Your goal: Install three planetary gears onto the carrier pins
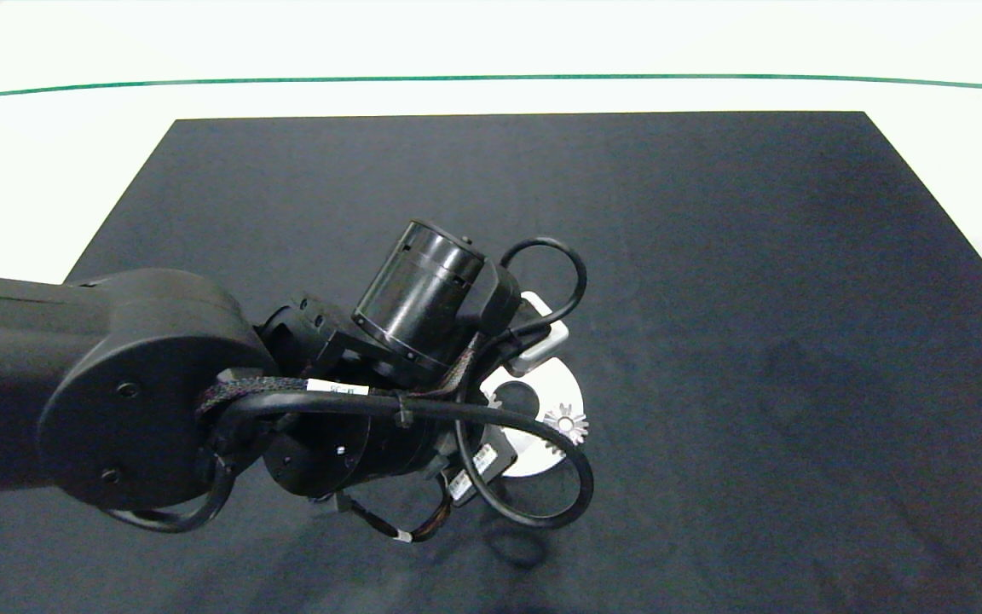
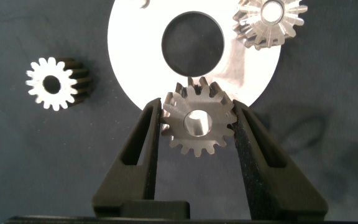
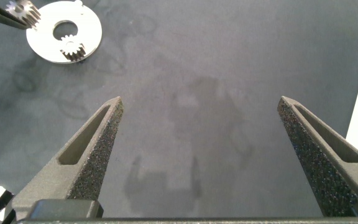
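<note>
My left gripper (image 2: pixel 197 111) is shut on a planetary gear (image 2: pixel 197 127), holding it by its teeth over the near rim of the white carrier disc (image 2: pixel 132 46). A second gear (image 2: pixel 270 22) sits on the disc beside the large centre hole. The third gear (image 2: pixel 53 84) lies flat on the black mat next to the disc. In the head view the left arm covers most of the disc (image 1: pixel 561 388); only the seated gear (image 1: pixel 565 423) shows. The right gripper (image 3: pixel 201 104) hangs open over bare mat, far from the disc (image 3: pixel 45 43).
A black mat (image 1: pixel 713 256) covers the white table (image 1: pixel 491 51). The left arm's wrist and looping cables (image 1: pixel 542 503) hang over the disc area. One free carrier pin (image 3: pixel 78 5) shows at the disc's far rim.
</note>
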### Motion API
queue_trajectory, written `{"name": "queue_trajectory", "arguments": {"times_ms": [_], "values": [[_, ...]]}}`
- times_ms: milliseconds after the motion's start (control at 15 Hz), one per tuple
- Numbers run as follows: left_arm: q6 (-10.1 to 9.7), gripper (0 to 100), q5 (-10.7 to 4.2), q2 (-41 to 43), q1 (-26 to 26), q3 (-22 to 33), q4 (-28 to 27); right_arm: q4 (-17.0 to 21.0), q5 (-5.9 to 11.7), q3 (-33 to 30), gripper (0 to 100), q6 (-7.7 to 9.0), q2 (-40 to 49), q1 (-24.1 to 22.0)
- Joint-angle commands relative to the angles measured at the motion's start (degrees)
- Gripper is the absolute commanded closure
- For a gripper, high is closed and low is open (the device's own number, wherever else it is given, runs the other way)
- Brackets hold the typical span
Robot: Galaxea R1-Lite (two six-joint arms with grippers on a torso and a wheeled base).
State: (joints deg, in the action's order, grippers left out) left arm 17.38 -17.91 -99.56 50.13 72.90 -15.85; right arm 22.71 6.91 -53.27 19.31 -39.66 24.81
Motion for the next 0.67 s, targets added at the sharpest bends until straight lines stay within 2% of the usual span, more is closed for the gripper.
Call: {"name": "queue_trajectory", "arguments": {"times_ms": [67,667], "values": [[0.02,81,-0.11,-0.46,-0.21,-0.30,-0.15,0.14,0.03,0.01,0,0.11,0.11,0.07],[0.02,81,-0.11,-0.99,-1.52,-0.57,-0.15,0.14,0.12,0.01,0,0.11,0.19,0.07]]}}
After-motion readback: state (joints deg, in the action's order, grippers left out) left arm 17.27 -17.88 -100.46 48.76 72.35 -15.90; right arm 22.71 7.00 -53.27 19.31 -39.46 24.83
